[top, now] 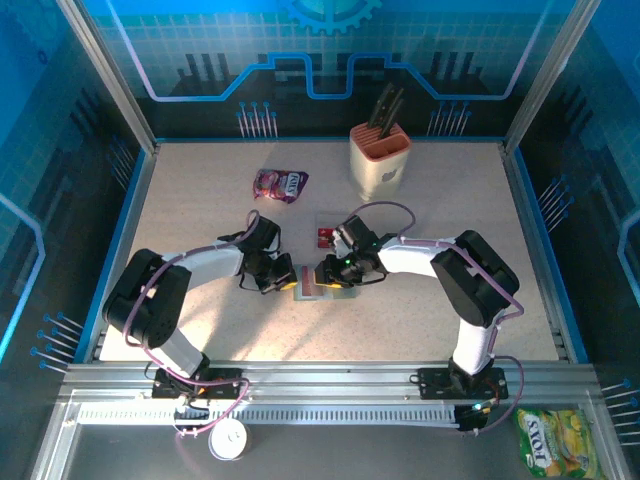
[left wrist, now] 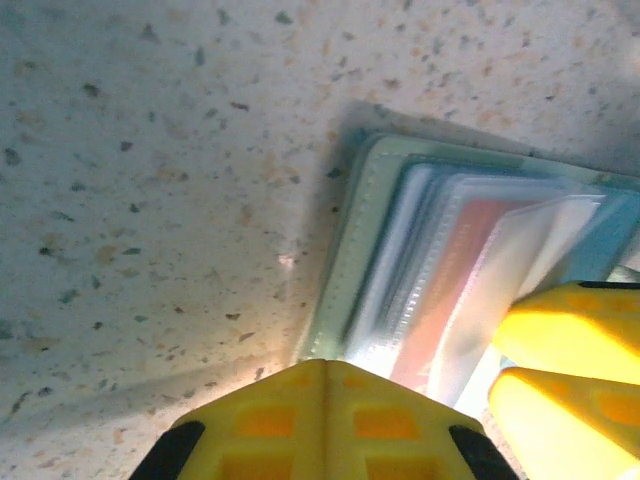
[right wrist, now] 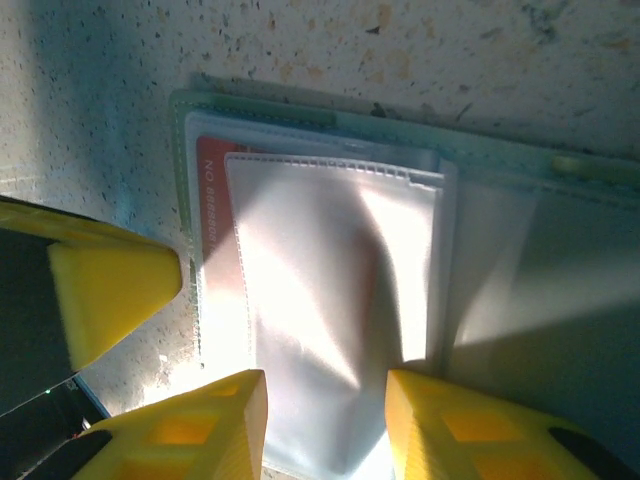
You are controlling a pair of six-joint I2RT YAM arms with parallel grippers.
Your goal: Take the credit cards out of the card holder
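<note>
So our left gripper [left wrist: 325,385] is clamped shut, its tip at the near corner of the wallet [left wrist: 345,250], moving, not pinning that soft green thing flat. Meanwhile our right gripper [right wrist: 325,425] straddles a floppy clear sleeve [right wrist: 330,270]. It's not pinching. A stiff red card [right wrist: 212,215] sits inside, just ahead-left of its fingers.

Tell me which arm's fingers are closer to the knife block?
Right. The right fingers are over the wallet, on the side toward the knife block; the left fingers sit at its opposite edge.
</note>
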